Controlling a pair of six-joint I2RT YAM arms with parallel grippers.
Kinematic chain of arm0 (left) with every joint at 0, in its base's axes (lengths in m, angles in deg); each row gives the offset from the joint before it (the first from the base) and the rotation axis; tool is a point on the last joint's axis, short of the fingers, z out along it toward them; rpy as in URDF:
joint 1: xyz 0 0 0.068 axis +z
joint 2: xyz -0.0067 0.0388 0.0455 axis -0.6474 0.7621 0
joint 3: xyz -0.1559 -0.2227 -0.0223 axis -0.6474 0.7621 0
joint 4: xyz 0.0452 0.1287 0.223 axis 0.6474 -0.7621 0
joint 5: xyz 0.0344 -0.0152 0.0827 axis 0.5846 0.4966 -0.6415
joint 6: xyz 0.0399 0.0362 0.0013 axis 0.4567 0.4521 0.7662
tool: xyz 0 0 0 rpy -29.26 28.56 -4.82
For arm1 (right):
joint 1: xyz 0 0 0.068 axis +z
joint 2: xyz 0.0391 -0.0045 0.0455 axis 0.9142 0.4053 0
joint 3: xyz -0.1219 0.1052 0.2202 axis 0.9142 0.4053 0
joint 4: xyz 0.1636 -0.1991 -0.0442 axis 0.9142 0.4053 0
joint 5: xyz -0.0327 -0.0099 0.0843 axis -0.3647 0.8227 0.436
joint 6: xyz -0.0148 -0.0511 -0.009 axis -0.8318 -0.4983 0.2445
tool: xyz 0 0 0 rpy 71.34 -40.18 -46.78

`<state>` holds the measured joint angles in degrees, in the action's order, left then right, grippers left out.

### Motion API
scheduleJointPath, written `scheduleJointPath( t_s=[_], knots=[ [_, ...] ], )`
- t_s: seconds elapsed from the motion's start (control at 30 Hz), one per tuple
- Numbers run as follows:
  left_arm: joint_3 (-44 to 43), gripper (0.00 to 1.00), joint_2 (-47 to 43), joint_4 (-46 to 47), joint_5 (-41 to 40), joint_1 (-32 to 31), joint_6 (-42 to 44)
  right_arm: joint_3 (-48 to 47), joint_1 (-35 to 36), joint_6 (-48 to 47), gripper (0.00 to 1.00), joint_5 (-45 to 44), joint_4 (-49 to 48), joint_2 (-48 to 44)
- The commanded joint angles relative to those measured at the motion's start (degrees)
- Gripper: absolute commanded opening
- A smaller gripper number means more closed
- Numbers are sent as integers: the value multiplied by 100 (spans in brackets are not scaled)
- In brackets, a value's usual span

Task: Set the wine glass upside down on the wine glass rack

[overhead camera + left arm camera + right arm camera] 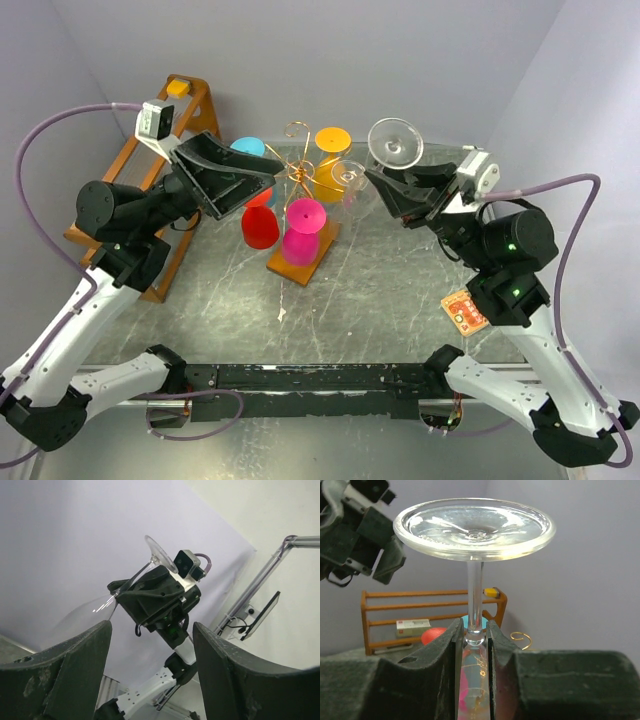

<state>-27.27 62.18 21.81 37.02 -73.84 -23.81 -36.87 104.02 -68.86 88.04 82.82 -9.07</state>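
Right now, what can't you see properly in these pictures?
1. Right wrist view: the right gripper hides most of the bowl of the wine glass.
2. Left wrist view: the bowl is a faint blur against the wall.
3. Top view: coloured glasses hide much of the wire arms of the rack; the left gripper covers part of a blue glass.
4. Top view: the print on the orange card is too small to read.

A robotics lab booth (plain lilac walls [330,60] all round), two arms [110,215] [515,245] bolted to its table [380,290].
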Motion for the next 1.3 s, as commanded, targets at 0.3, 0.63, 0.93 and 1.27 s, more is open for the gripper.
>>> scheduleJointPath(
  t_s=[0.3,0.63,0.93,1.27],
  knots=[
    [-33,77,291,856,-79,-218,-1418,-829,-19,-1390,0,1728,380,371],
    [-1039,76,1162,1020,-123,-739,-1269,-1112,-9,-1263,0,2353,-139,1009],
    [-934,73,923,643,-518,-843,-867,-1410,-5,-1180,0,2655,-226,1439],
    [-1094,65,833,-429,-1105,-842,-501,-1638,-14,-1469,0,2774,123,1685]
  ],
)
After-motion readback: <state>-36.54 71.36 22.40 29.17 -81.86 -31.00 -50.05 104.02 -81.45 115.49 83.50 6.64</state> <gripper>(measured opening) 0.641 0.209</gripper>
